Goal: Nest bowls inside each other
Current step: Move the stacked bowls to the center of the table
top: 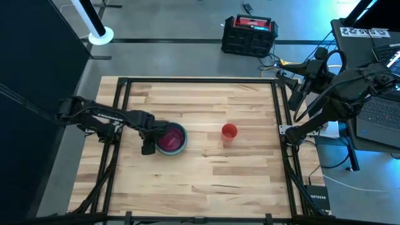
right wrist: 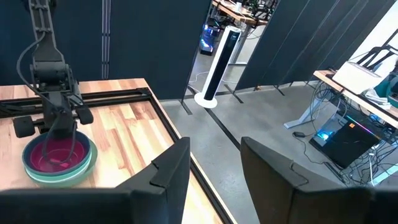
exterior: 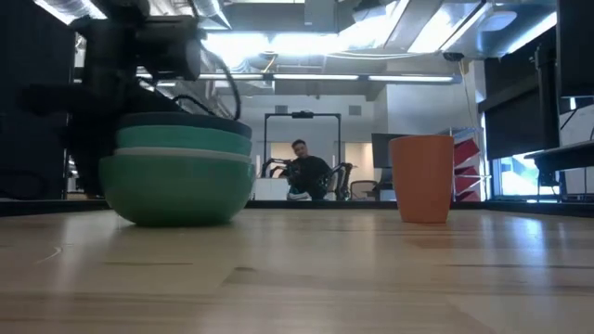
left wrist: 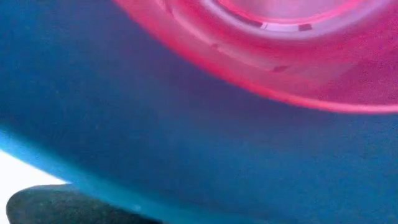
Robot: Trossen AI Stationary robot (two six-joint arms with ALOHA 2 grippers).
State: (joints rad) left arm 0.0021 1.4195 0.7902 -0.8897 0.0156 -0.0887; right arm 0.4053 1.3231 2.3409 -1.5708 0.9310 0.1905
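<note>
The bowls stand nested in one stack (top: pixel 170 139) left of the table's middle. A magenta bowl (top: pixel 169 141) lies innermost, inside a dark blue one (left wrist: pixel 186 155). In the low view the dark blue rim (exterior: pixel 186 121) tops a teal rim, a pale rim (exterior: pixel 176 154) and a teal-green bottom bowl (exterior: pixel 176 190), whose base rests on the wood. My left gripper (top: pixel 153 137) points down over the stack's left rim, very close to it; the hand itself hides whether it touches. My right gripper (right wrist: pixel 214 177) is raised beyond the table's right edge, open, with nothing in it.
A small orange-red cup (top: pixel 229 131) stands upright right of the stack, a hand's width away. Black frame rails (top: pixel 119 112) run along the table's edges. Bare wood (top: pixel 206 181) lies toward the near edge. A person (exterior: pixel 302 167) sits far back in the room.
</note>
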